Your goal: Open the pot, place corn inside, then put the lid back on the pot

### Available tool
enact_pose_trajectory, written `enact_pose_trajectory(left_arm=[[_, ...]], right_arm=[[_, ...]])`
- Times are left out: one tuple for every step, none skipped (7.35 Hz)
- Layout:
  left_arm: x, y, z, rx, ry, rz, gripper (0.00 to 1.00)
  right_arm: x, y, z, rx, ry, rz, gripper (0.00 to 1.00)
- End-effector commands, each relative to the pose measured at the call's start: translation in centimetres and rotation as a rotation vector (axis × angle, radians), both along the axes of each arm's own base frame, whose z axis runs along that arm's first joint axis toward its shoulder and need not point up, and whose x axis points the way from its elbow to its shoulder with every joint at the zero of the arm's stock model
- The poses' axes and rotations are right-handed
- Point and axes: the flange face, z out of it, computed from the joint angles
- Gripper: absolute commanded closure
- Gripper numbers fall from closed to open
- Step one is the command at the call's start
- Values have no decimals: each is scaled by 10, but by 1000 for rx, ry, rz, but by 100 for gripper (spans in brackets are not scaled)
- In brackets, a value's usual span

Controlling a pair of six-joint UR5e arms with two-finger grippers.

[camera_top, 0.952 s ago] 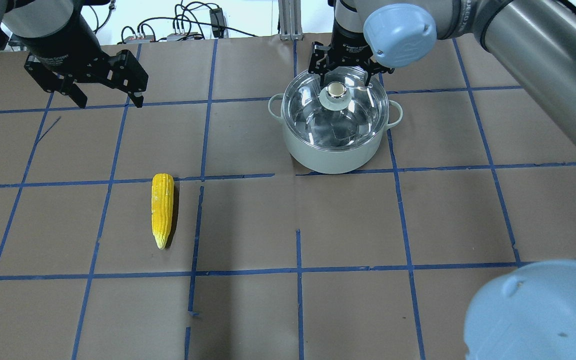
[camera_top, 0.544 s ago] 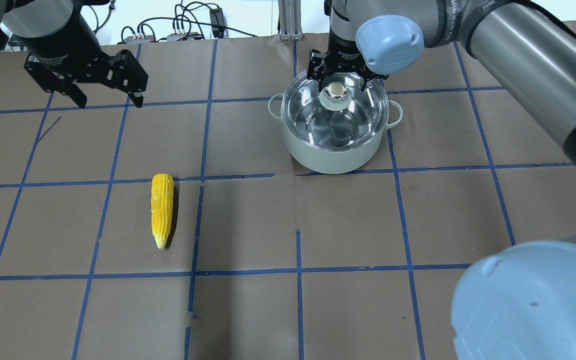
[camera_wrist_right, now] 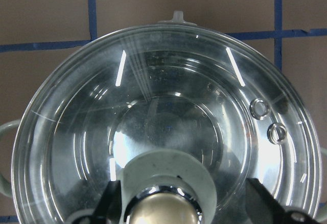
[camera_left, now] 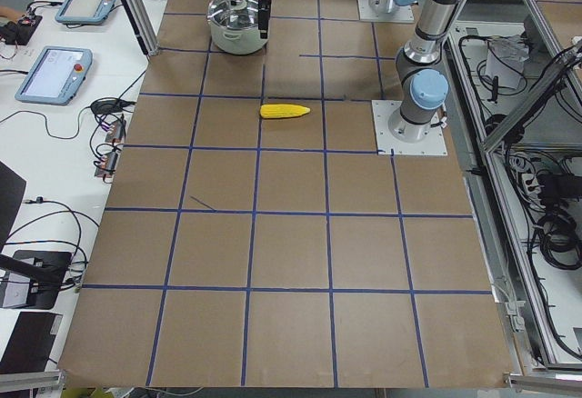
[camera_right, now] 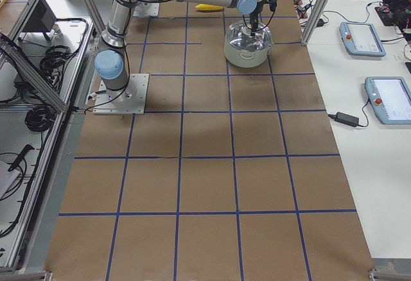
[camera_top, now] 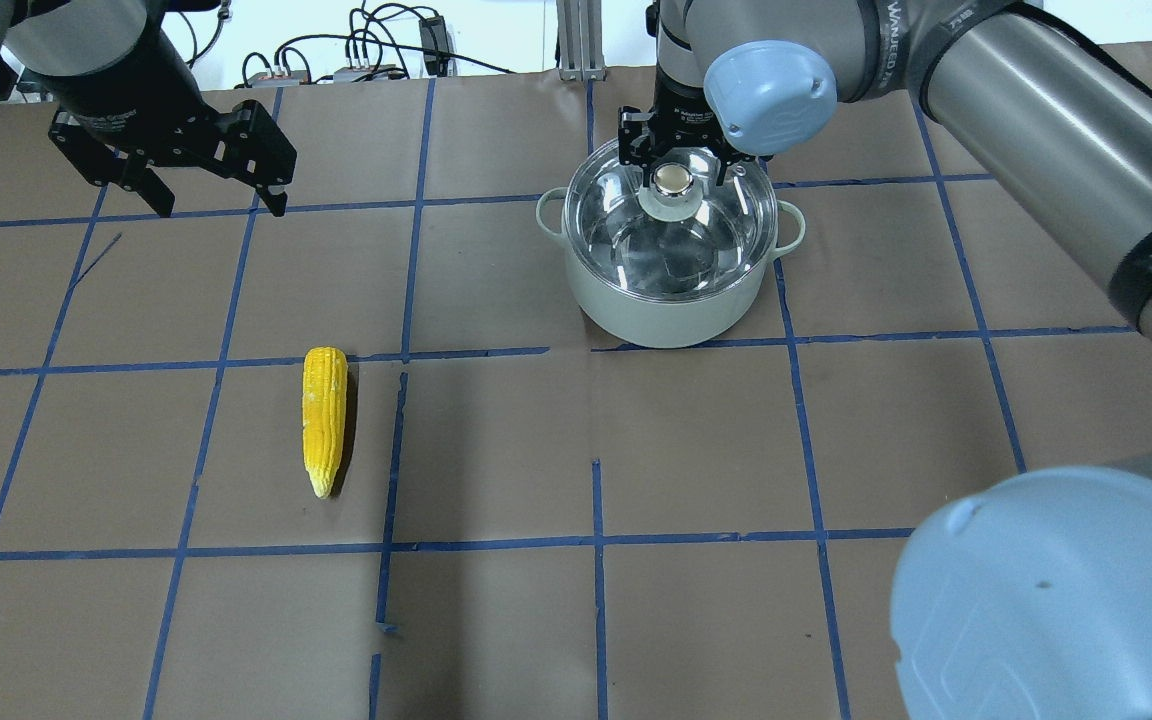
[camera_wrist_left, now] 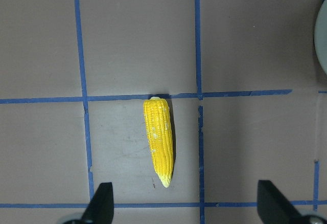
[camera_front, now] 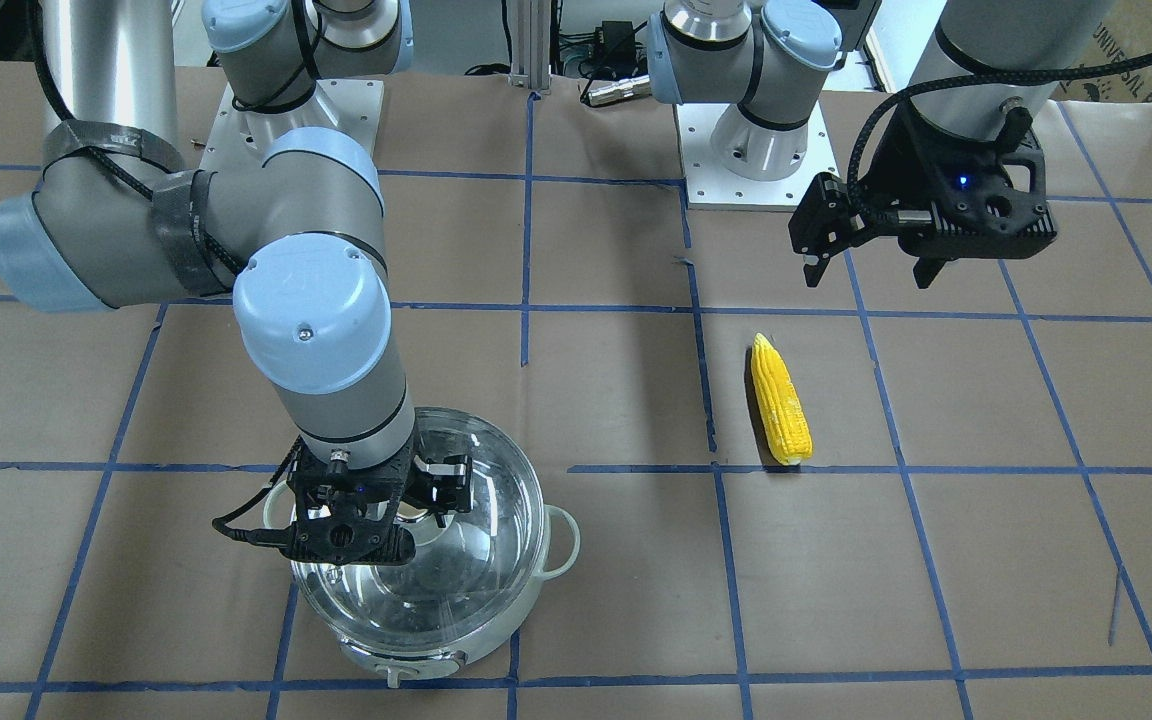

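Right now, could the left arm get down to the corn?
Probably yes. The left hand hangs open, and the corn lies alone with nothing over or beside it. The right hand is away at the pot.

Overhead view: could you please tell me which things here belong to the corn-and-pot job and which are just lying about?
Job in hand:
pot
lid, on the pot
corn, lying flat
right claw, open astride the knob
left claw, open, hovering apart from the corn

Lying about:
cables at the far edge
blue tape grid
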Motion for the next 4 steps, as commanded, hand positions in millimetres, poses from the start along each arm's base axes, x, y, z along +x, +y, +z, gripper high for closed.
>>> enact_pose_trajectory(left_arm=[[0, 0, 0, 0, 0, 0, 0], [0, 0, 0, 2, 0, 0, 0], [0, 0, 0, 0, 0, 0, 0], [0, 0, 0, 2, 0, -2, 0]], right_arm=[[5, 2, -2, 2, 4, 8, 21], [5, 2, -2, 2, 4, 8, 24], [5, 2, -2, 2, 4, 8, 26], [5, 1, -2, 1, 6, 10, 31]])
